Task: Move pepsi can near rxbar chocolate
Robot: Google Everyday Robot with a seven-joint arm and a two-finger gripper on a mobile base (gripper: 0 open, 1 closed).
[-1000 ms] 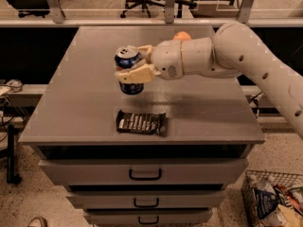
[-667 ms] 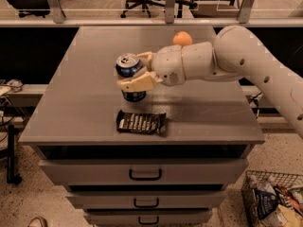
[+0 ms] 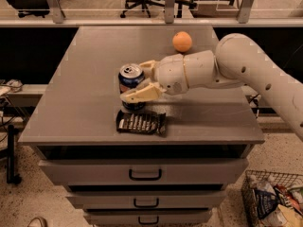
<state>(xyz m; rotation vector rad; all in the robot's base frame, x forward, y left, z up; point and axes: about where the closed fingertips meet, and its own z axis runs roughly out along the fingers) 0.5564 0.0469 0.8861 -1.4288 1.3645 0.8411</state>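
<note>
The pepsi can [image 3: 130,79], dark blue with a silver top, stands upright between the fingers of my gripper [image 3: 138,82], which is opening around it from the right. One finger [image 3: 140,94] crosses the can's front and the other [image 3: 147,65] is behind it. The can's base is at the table surface or just above it; I cannot tell which. The rxbar chocolate [image 3: 141,122], a flat dark wrapper with white lettering, lies directly in front of the can near the table's front edge, with only a small gap between them.
An orange fruit [image 3: 182,41] sits at the back of the grey table [image 3: 80,103]. Drawers [image 3: 144,174] are below the tabletop. A wire basket with packets [image 3: 274,197] stands on the floor at the lower right. Office chairs are behind a rail.
The gripper has moved down and slightly toward the front with the can, bringing it from above the table to just behind the bar.
</note>
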